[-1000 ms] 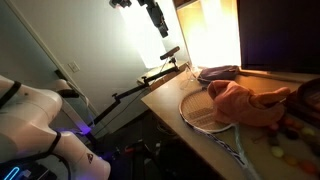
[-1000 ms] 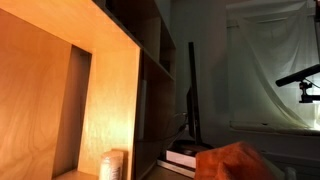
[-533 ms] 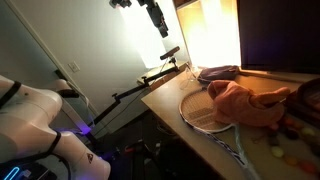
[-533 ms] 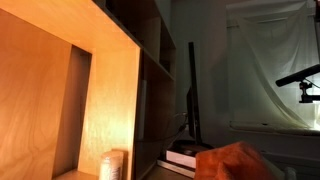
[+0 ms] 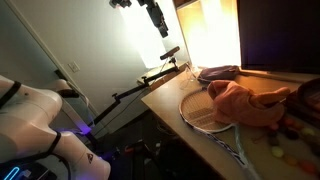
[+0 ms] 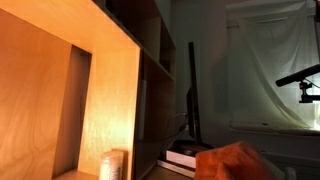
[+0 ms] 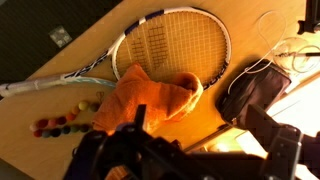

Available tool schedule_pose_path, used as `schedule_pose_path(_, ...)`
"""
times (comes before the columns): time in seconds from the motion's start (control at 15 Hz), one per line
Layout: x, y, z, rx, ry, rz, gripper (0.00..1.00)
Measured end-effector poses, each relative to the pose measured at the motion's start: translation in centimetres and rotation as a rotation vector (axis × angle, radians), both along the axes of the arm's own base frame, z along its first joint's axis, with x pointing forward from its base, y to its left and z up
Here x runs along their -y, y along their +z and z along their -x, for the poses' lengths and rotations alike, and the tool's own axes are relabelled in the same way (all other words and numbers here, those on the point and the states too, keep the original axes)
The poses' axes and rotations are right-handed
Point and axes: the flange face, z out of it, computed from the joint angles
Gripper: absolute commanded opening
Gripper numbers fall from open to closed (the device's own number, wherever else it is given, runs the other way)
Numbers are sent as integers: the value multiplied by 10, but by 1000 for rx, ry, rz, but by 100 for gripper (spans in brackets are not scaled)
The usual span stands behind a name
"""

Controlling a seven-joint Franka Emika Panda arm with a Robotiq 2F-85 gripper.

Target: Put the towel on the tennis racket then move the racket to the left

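Shadowed at the bottom edge of the wrist view, the claw [image 7: 135,132] hung high and to one side of the orange towel [image 7: 155,95]. Its dark fingers blurred into the rest of the mechanism. They stood wide open, and had no hold of any cloth.

The towel lay crumpled in a heap across the lower rim of the tennis racket [image 7: 175,45]. Part of it rested on the strings and the rest spilled onto the wooden table [image 7: 250,25]. The racket lay flat, its white-framed head near the middle of the table and its handle running off toward the left of that view.

A short row of small coloured balls [image 7: 65,118] sat on the wood just beside the towel. On the towel's other side lay a dark rounded object [image 7: 255,95], possibly a pouch, with thin cables trailing near it.

In an exterior view the towel [image 5: 245,100] showed as a bunched orange mound on the racket [image 5: 200,108] head, close to the table [image 5: 165,100] edge. In an exterior view only the top of the towel [image 6: 235,162] showed, low in the frame beside tall wooden shelving [image 6: 100,90].
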Motion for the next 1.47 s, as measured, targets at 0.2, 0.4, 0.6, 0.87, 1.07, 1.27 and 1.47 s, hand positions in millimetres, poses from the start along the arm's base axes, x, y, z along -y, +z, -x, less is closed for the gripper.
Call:
schedule_pose_path(0.2,1,-1,0,-1,0,5,100)
schedule_pose_path(0.4,16,-18,-3,-19,-9,55,100)
schedule_pose_path(0.6,41,-40,-9,-45,-33,103,100)
schedule_pose_path(0.87,69,-67,-17,-97,-55,143,100)
schedule_pose_path(1.07,81,-93,-20,-175,26,141,100)
schedule_pose_path(1.27,86,-114,-18,-266,171,129,100)
schedule_pose_path(1.47,86,-127,-11,-354,323,125,100)
